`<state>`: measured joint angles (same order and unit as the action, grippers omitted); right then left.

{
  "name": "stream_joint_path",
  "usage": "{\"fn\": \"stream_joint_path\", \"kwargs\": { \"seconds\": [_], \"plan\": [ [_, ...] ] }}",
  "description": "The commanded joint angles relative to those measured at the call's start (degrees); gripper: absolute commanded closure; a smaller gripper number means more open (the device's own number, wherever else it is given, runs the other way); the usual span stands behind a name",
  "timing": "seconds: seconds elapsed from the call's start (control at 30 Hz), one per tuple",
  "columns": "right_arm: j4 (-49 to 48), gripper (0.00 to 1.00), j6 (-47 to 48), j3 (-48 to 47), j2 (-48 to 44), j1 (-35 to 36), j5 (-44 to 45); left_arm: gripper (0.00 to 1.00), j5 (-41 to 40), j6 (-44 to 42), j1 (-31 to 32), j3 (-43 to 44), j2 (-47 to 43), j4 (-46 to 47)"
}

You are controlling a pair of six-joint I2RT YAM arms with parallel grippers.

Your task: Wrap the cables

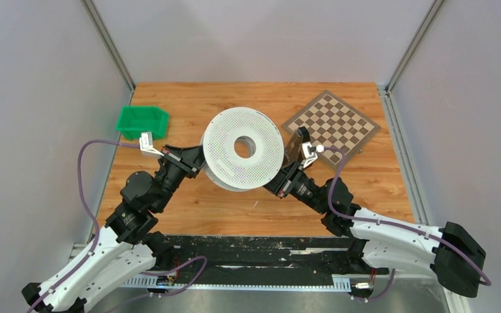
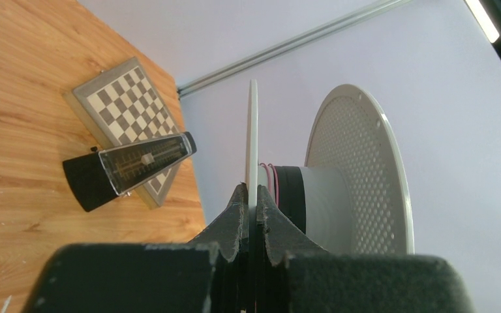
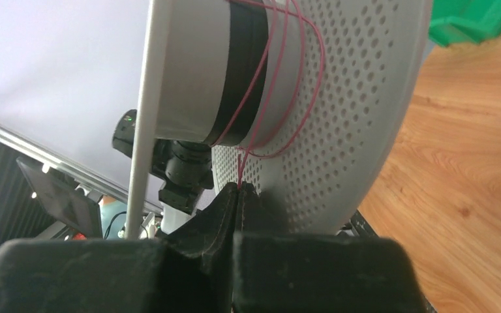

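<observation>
A grey perforated spool (image 1: 242,149) is held up over the table's middle. My left gripper (image 2: 252,195) is shut on the thin edge of one spool flange (image 2: 252,140). The thin reddish cable (image 3: 280,78) loops loosely round the spool's hub (image 3: 199,72), over a black band. My right gripper (image 3: 240,189) is shut on the cable just below the hub, between the flanges. A few turns of cable (image 2: 272,179) also show on the hub in the left wrist view. In the top view both grippers are hidden under the spool's edges.
A green bin (image 1: 143,122) sits at the table's back left. A chessboard (image 1: 331,124) lies at the back right with a black metronome (image 1: 295,145) beside it, close to the right arm. The wooden table (image 1: 235,208) ends at the enclosure walls.
</observation>
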<state>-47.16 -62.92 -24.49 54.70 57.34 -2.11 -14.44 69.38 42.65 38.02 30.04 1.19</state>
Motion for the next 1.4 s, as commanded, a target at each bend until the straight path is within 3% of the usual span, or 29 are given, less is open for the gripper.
{"fn": "stream_joint_path", "kwargs": {
  "seconds": [0.0,0.17,0.77,1.37],
  "plan": [
    [-0.57,1.00,-4.19,-2.54,3.43,1.10,2.09,1.00,-2.14,2.70,0.05,0.29,-0.50,8.93],
    [-4.20,1.00,-7.22,-1.47,5.87,1.16,6.78,1.00,-3.97,4.15,0.07,-3.03,-1.87,12.97],
    [-4.10,1.00,-14.57,-1.79,12.96,1.22,10.51,1.00,-4.77,6.48,0.04,-5.24,-2.01,14.88],
    [2.68,0.82,-12.34,1.44,6.58,1.27,14.43,1.00,-7.56,4.91,0.06,-5.77,-3.89,12.99]
  ]
}}
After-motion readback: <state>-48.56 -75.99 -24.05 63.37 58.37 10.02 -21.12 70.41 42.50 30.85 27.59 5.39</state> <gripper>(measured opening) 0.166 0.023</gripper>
